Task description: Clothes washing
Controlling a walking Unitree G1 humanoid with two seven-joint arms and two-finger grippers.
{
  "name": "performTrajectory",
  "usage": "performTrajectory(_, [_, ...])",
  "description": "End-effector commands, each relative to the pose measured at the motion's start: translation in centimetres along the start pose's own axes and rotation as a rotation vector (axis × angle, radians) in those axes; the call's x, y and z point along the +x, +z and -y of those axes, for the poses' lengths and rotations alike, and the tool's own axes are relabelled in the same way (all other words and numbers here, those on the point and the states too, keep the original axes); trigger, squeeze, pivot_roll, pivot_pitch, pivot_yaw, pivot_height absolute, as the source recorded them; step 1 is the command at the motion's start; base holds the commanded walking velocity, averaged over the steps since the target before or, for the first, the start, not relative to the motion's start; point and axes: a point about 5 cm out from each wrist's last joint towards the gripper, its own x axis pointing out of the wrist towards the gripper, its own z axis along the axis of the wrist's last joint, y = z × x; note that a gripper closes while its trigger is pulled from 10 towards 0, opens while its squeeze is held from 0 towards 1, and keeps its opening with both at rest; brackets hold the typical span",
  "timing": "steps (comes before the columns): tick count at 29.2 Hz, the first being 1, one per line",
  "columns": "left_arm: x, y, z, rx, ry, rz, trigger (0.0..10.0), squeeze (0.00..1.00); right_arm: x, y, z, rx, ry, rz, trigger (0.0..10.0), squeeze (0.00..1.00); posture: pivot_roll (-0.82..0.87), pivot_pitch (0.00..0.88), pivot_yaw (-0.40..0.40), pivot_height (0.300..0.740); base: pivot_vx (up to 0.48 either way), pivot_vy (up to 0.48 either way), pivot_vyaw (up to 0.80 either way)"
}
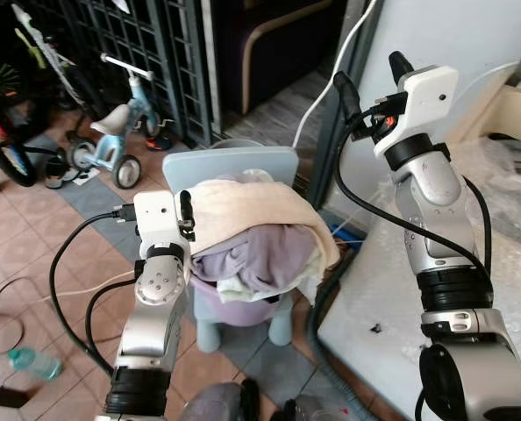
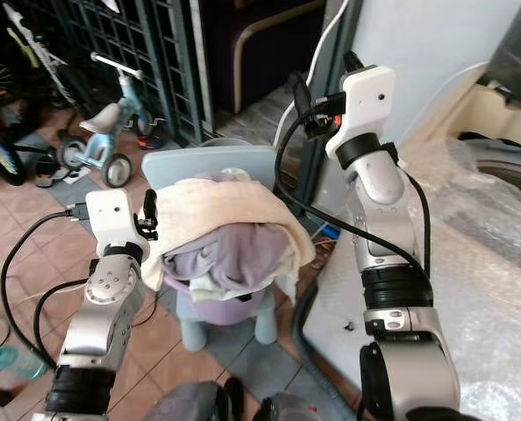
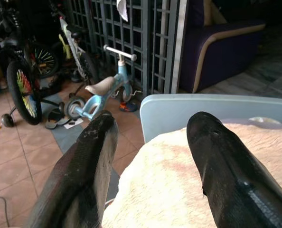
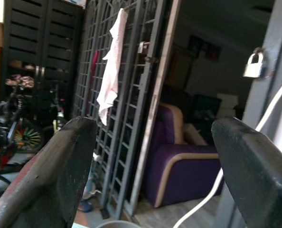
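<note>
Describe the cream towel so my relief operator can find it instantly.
Find the pale blue child's chair on the tiled floor beside the washing machine. On its seat is a heap of laundry, and the cream towel drapes across the top, by the open left gripper. It is fluffy and pale, unlike the lilac garment beneath.

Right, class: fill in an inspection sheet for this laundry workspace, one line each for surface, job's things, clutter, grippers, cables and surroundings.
Surface: terracotta tiled floor; bubble-wrapped washing machine top on the robot's right.
Job's things: pile of clothes, cream towel on top, heaped on a small light-blue chair.
Clutter: plastic bottle on the floor.
Grippers: left gripper open, at the towel's edge; right gripper open, raised, holding nothing.
Cables: black cables looping from both arms; white cable hanging down behind.
Surroundings: blue balance bike, metal gate, purple armchair.
</note>
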Motion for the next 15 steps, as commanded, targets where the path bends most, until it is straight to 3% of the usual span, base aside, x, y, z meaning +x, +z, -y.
performTrajectory(1, [-0.1,0.0,0.3,0.006,0.011,-0.003,10.0,0.00,0.0,0.0,-0.6,0.025,0.053,-0.027,10.0,1.00,-0.02,0.047,0.011,0.740,0.000,0.000,0.56])
performTrajectory(2, [-0.1,0.0,0.3,0.006,0.011,-0.003,10.0,0.00,0.0,0.0,-0.6,0.025,0.053,-0.027,10.0,1.00,-0.02,0.047,0.011,0.740,0.000,0.000,0.56])
performTrajectory(5, [-0.3,-0.4,0.4,0.016,-0.002,-0.027,10.0,0.00,-0.7,-2.2,-1.4,0.000,0.099,-0.162,10.0,1.00,-0.02,0.053,0.013,0.740,0.000,0.000,0.00])
performTrajectory(6, [-0.3,-0.8,0.3,0.025,-0.010,-0.055,10.0,0.00,-0.9,-2.9,-1.5,-0.013,0.094,-0.202,10.0,0.90,-0.02,0.053,0.014,0.740,0.000,0.000,0.00])
performTrajectory(7, [-0.3,-1.1,0.2,0.032,-0.015,-0.076,10.0,0.00,-1.2,-3.4,-1.5,-0.023,0.090,-0.227,10.0,0.90,-0.02,0.053,0.014,0.740,0.000,0.000,0.00])
performTrajectory(8, [-0.4,-1.5,0.1,0.043,-0.021,-0.104,10.0,0.00,-1.4,-3.9,-1.5,-0.028,0.083,-0.258,10.0,0.75,-0.02,0.053,0.015,0.740,0.000,0.000,0.00])
performTrajectory(9, [-0.4,-2.7,-0.1,0.042,-0.032,-0.189,10.0,0.00,-2.3,-5.5,-1.7,-0.040,0.074,-0.347,10.0,0.00,-0.02,0.053,0.015,0.740,0.000,0.000,0.00])
performTrajectory(12, [-0.2,-3.0,-0.6,0.031,-0.053,-0.207,10.0,0.00,-4.2,-8.0,-1.8,-0.061,0.049,-0.490,10.0,0.00,-0.02,0.057,0.017,0.740,0.000,0.000,0.00])
performTrajectory(14, [-0.2,-2.9,-0.9,0.037,-0.061,-0.194,10.0,0.00,-5.7,-9.6,-1.8,-0.025,0.000,-0.568,10.0,0.00,-0.01,0.060,0.018,0.740,0.000,0.000,0.00])
performTrajectory(15, [-0.2,-2.9,-0.9,0.037,-0.061,-0.194,10.0,0.00,-5.7,-9.6,-1.8,-0.025,0.000,-0.568,10.0,0.00,-0.01,0.060,0.018,0.740,0.000,0.000,0.00])
